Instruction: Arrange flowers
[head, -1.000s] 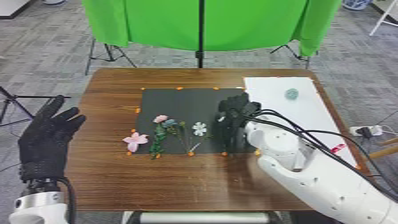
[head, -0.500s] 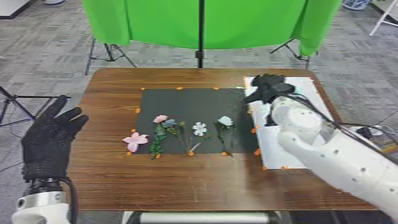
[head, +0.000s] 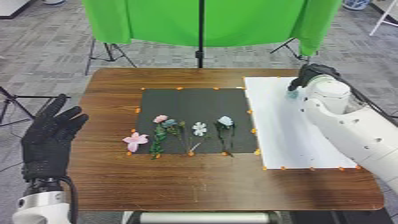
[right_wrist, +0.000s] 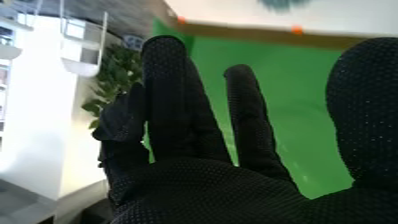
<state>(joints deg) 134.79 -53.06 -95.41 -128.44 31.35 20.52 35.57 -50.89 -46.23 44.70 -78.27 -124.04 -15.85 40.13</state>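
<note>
In the head view, several flowers lie side by side on the black mat (head: 191, 102): a pink-topped stem (head: 160, 119), a bluish one (head: 174, 129), a white blossom (head: 199, 128) and a pale blue-white bloom (head: 226, 121). A pink lily-like flower (head: 135, 141) rests across the mat's left edge. My right hand (head: 316, 73) is at the white sheet's (head: 298, 135) far right corner, beside a blue-green flower head (head: 292, 94). The right wrist view has my right hand (right_wrist: 209, 192) with straight fingers, nothing held, and the blue-green flower (right_wrist: 282, 4) beyond. My left hand (head: 46, 142), open, is left of the table.
Orange markers line the edges of the mat and sheet on the brown table (head: 178, 185). Behind the table stands a green backdrop (head: 151, 25) on a black stand. My right forearm (head: 360, 127) extends over the sheet's right side.
My right hand has moved from the mat's right side across the white sheet to its far right corner, uncovering the pale blue-white flower. The left hand has stayed nearly still.
</note>
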